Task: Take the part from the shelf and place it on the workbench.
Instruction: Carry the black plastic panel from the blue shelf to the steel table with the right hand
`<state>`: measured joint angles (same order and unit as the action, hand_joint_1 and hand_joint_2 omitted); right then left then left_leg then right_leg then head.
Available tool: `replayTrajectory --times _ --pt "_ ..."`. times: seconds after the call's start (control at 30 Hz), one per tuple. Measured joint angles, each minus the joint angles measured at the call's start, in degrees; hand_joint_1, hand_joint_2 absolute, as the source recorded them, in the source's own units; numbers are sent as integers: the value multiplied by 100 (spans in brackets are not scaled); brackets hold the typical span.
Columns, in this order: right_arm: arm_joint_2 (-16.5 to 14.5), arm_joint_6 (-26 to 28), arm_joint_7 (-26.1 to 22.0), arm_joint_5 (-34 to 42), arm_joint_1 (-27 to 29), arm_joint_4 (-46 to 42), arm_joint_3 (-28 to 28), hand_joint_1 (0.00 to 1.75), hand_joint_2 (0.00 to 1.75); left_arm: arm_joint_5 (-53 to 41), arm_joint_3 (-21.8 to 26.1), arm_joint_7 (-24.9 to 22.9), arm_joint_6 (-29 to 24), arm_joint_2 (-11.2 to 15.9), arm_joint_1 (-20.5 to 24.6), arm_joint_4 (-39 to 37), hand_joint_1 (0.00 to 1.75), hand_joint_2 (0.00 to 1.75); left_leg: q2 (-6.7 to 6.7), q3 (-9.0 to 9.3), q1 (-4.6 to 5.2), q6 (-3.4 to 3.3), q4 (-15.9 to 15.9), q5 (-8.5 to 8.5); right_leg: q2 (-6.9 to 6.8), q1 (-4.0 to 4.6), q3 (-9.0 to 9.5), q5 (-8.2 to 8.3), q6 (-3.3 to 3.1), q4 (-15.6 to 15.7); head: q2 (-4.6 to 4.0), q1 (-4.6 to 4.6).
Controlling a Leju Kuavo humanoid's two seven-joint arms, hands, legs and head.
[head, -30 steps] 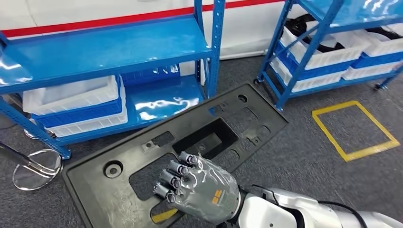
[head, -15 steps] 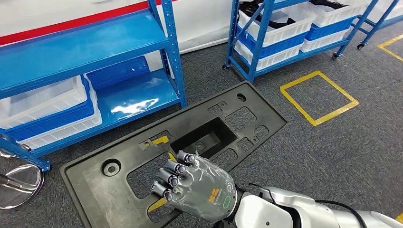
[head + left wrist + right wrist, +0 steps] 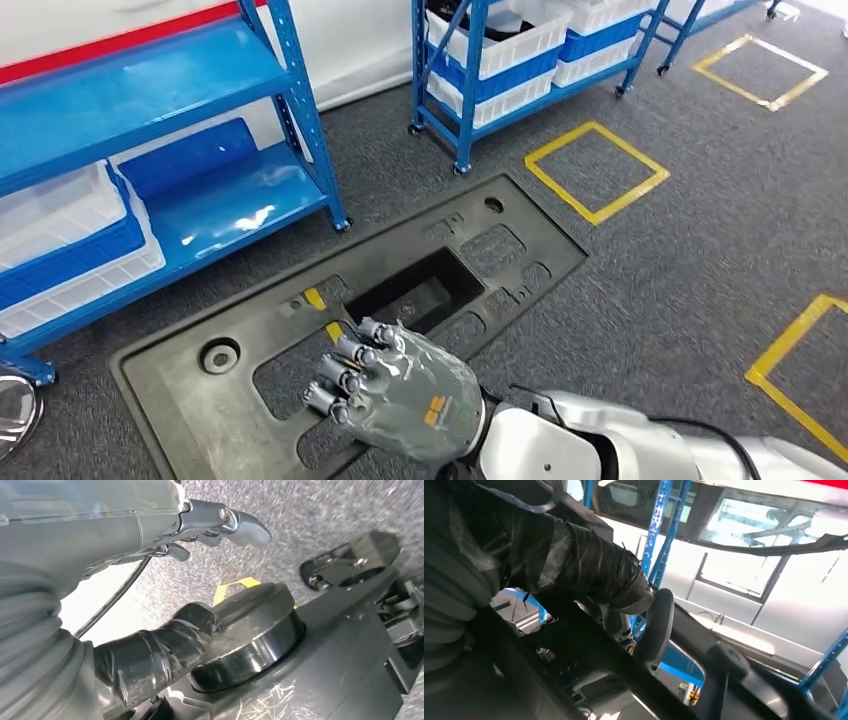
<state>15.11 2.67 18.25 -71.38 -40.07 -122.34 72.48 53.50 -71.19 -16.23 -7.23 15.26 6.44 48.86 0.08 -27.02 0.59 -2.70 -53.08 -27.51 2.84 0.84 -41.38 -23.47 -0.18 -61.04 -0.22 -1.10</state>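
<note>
one long black plastic panel [image 3: 350,310] is carried clear of the blue shelf [image 3: 150,120], above the carpet. right hand [image 3: 400,390] curls its fingers through a cutout; left hand [image 3: 150,650] presses its thumb beside a round boss. held near one end, the far end could sag and twist loose.

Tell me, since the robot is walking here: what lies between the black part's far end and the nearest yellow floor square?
Bare grey carpet, in the head view, between the black part and the yellow square.
</note>
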Motion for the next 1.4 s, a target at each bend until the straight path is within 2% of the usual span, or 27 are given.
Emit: replayTrajectory --times 0.07,0.1,0.17,0.2,0.27,0.33,0.4,0.43,0.5,0.57,0.6,0.67,0.73,0.77,0.83,0.9,0.97,1.03,1.1,1.13,1.17,1.2,1.23,1.27,1.3,1.33,1.4 --pt "-2 0 9 5 -11 14 11 175 175 5 0 7 1 2 -21 1 0 175 139 -164 -24 12 -7 130 -181 -89 -127 -571 94 -693 0 22" --pt "-3 0 12 10 -11 21 16 175 175 8 0 9 2 2 -28 2 0 175 215 -259 -40 41 -35 178 -221 -147 -149 -654 149 -1007 0 23" --pt "-3 0 19 24 -11 33 27 175 175 21 0 19 2 2 -28 1 0 175 370 -476 -97 114 -148 253 -277 -264 -2 -392 269 -1237 0 30" --pt "-4 0 22 32 -13 38 31 175 175 32 0 26 3 3 -23 0 0 175 439 -590 -130 161 -235 276 -338 -324 201 -217 340 -1112 0 33" --pt "-18 1 28 43 -28 42 36 175 175 52 0 44 5 32 -14 3 0 175 543 -781 -168 262 -423 293 -553 -373 758 -279 450 -492 0 53" --pt "-46 1 31 47 -55 48 39 175 175 61 0 63 9 59 -5 8 0 175 629 -883 -173 373 -538 340 -673 -324 1062 -572 376 15 0 53" --pt "-61 1 32 50 -70 60 44 175 175 68 -2 78 12 57 -10 10 0 175 699 -936 -215 473 -542 425 -588 -263 994 -566 183 124 0 38" --pt "-62 0 32 52 -72 65 46 175 175 69 -3 83 13 54 -20 10 0 175 641 -974 -247 513 -560 378 -535 -244 923 -499 111 125 0 37" --pt "-75 0 33 58 -75 76 48 175 175 70 -8 93 13 50 -39 10 0 175 358 -1109 -266 544 -866 -54 -434 -218 767 -354 -5 133 0 27" --pt "-92 -1 33 61 -79 85 50 175 175 70 -11 101 14 50 -36 10 0 175 106 -1263 -231 492 -1525 -670 -312 -162 592 -211 -79 132 0 16" --pt "-96 -2 33 61 -80 89 51 175 175 70 -14 100 14 50 -32 10 0 175 58 -1292 -204 449 -1840 -849 -238 -126 500 -137 -108 130 0 13" --pt "-97 -2 33 61 -80 93 57 175 175 70 -19 97 13 50 -30 10 0 175 21 -1153 -131 334 -2065 -796 -78 -57 315 9 -143 124 0 15" --pt "-99 -1 33 61 -80 99 63 175 175 70 -24 94 13 52 -32 10 0 175 -73 -706 -32 186 -1639 -468 83 -14 154 152 -154 118 0 16" --pt "-103 -1 33 61 -81 101 66 175 175 71 -26 92 13 62 -32 10 0 175 -185 -430 2 100 -1264 -417 147 -2 94 222 -148 121 0 19" --pt "-115 0 33 61 -85 104 69 175 175 75 -26 92 13 80 -20 10 0 175 -378 -7 53 4 -571 -477 252 -24 30 370 -111 161 0 21" --pt "-124 0 37 61 -91 105 75 175 175 85 -26 96 14 88 5 10 0 175 -378 80 92 -20 -307 -471 348 -68 22 528 -46 251 0 7" --pt "-125 0 49 66 -94 109 84 175 175 103 -30 103 19 75 20 10 0 175 -246 41 71 -34 -188 -292 379 -49 4 629 7 372 0 -2" --pt "-123 1 58 76 -104 122 90 175 175 137 -33 121 29 64 13 10 0 175 -64 -47 10 -41 -35 -64 132 -39 -96 206 53 134 0 28" --pt "-123 3 62 83 -113 135 96 175 175 202 -33 169 39 67 -13 10 0 175 108 -196 -18 -34 16 89 -163 -111 -241 -459 130 -585 0 60" --pt "-123 6 63 84 -111 139 99 175 175 248 -33 209 43 67 -26 10 0 175 195 -281 -33 -6 6 138 -223 -162 -289 -557 184 -968 0 62" --pt "-123 10 64 84 -110 145 104 175 175 293 -33 255 48 64 -34 10 0 175 281 -367 -51 28 -13 178 -255 -209 -304 -471 240 -1260 0 63" --pt "-123 14 66 85 -109 151 110 175 175 334 -33 304 54 60 -37 10 0 175 369 -465 -72 67 -49 222 -285 -262 -255 -265 304 -1419 0 63" --pt "-123 19 66 85 -109 158 116 175 175 357 -33 342 57 57 -34 8 0 175 445 -562 -90 108 -105 255 -334 -314 -115 -51 371 -1392 0 63" --pt "-123 23 66 85 -110 162 122 175 175 375 -32 376 61 61 -31 4 0 175 505 -645 -102 152 -178 273 -450 -363 141 15 430 -1186 0 66" --pt "-129 27 66 85 -113 165 128 175 175 387 -31 403 62 65 -30 1 0 175 555 -730 -109 206 -280 267 -592 -397 495 -70 477 -810 0 69" --pt "-139 33 66 84 -124 169 132 175 175 399 -30 422 65 74 -31 -4 0 175 599 -792 -111 261 -383 258 -707 -401 823 -296 464 -393 0 57" --pt "-163 39 66 81 -152 177 140 175 175 424 -28 441 62 90 -27 -6 0 175 704 -885 -151 371 -522 282 -752 -341 1152 -646 339 150 0 30"
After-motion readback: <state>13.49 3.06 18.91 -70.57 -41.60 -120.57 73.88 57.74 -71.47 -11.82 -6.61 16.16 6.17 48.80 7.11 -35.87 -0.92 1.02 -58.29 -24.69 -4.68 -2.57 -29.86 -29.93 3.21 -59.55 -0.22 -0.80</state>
